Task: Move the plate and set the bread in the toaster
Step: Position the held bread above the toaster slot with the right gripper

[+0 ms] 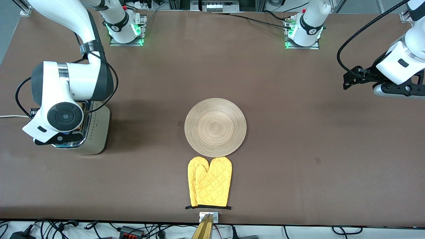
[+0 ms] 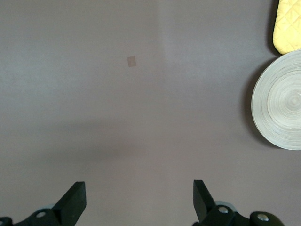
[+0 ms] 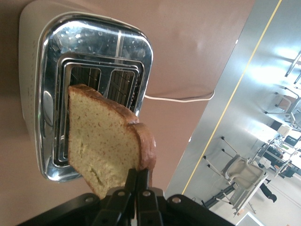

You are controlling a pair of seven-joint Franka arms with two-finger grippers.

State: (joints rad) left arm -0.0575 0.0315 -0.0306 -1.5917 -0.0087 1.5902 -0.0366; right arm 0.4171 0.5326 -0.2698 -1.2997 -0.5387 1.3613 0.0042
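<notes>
Bread: one squarish slice of light tan bread with a dark brown crust, held in the air over the toaster at the right arm's end of the table.

Front view. One boxy toaster (image 1: pixel 94 132) with cream sides and a shiny chrome top stands at the right arm's end of the table; the right arm's wrist hangs over it and hides the slots, the slice and the right gripper. One large round light-wood plate (image 1: pixel 215 127) with ring grain lies bare near the middle of the brown table (image 1: pixel 298 132). One pair of yellow quilted oven mitts (image 1: pixel 210 181) lies just nearer the camera than the plate, its tips at the plate's rim. The left arm waits at its own end of the table, raised, its black left gripper (image 1: pixel 352 79) over bare tabletop, well apart from the plate.

Left wrist view. Two black fingers (image 2: pixel 75 200) of the left gripper stand wide apart, holding and touching nothing. One edge of the plate and one corner of the mitts show well away from them.

Right wrist view. The right gripper (image 3: pixel 136 181) is clamped on the slice of bread (image 3: pixel 106 141) at one crust corner, fingers pressed together on it. The slice hangs upright above the toaster's chrome top, over the two slots. One white cord (image 3: pixel 181 99) runs from the toaster across the table.
</notes>
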